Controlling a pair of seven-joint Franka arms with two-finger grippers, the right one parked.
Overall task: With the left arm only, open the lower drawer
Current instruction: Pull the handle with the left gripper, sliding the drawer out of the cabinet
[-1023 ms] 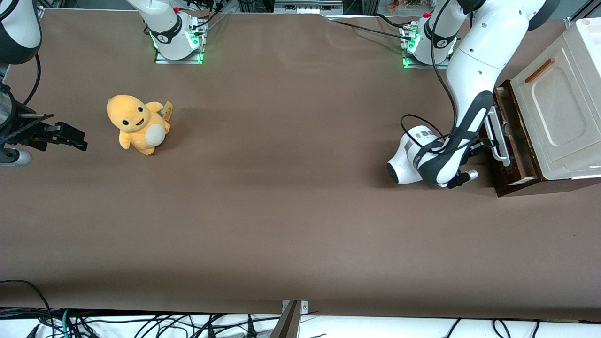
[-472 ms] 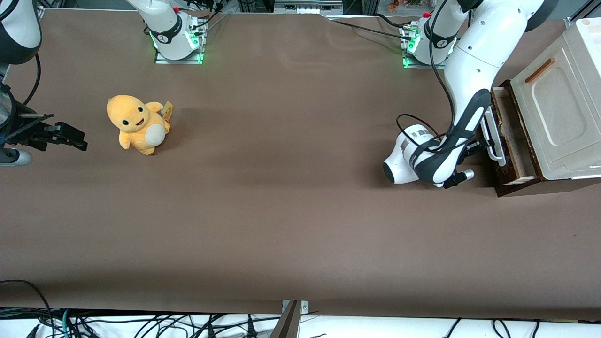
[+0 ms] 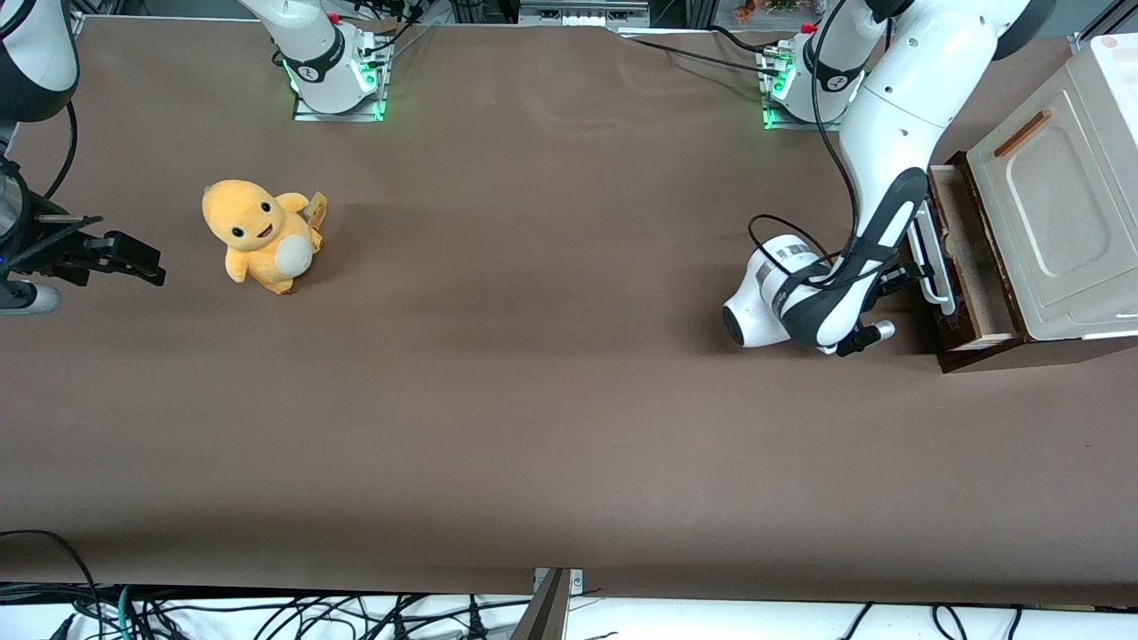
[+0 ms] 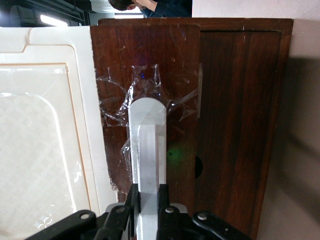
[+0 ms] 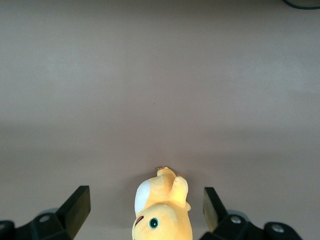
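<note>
One cabinet (image 3: 1058,213) stands at the working arm's end of the table (image 3: 551,400): cream body, one recessed cream panel (image 3: 1062,200) carrying one slim orange-brown handle (image 3: 1022,133). Under it sits one lower drawer (image 3: 969,258), partly drawn out, its pale wood interior exposed between the dark brown front and the cabinet. The drawer front carries one white bar-loop handle (image 4: 147,145); crinkled clear tape (image 4: 120,100) lies on the wood around the handle's base.

One left arm (image 3: 898,151) reaches down in front of the drawer, black cable (image 3: 836,133) hanging loose along it. Its gripper (image 4: 147,200) is right at the drawer front, one black finger pressed to each flank of the white handle bar: clamped on the handle, no gap visible either side in the wrist view. In the front view the gripper (image 3: 907,277) is mostly hidden by the wrist.

Two short arm bases lit green, one (image 3: 333,76) toward the parked arm's end, one (image 3: 809,80) toward the working arm's end, both farther from the front camera than the drawer.

One yellow plush toy (image 3: 258,233), white belly, small tag on it, well apart from the drawer, toward the parked arm's end.

Writing: nothing legible on the cabinet, drawer or toy tag.
</note>
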